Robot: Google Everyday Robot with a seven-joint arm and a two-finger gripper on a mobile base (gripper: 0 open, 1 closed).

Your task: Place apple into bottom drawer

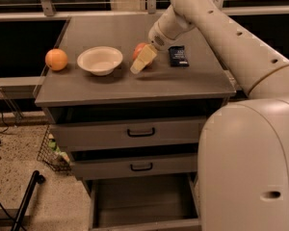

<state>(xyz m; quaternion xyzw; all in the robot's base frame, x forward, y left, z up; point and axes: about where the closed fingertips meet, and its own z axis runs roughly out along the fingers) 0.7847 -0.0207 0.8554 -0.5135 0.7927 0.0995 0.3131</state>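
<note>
Camera view: the apple [138, 49] lay near the middle of the grey worktop [135, 89], between a white bowl [100, 60] and a dark packet [178, 56], while an orange fruit [56, 59] sat close to the left edge. The gripper [142, 61] reached down from the right and touched the apple's near side, partly covering it; how far the gripper stood open could not be told. The bottom drawer [142, 207] stood pulled out beneath two shallower drawers.
</note>
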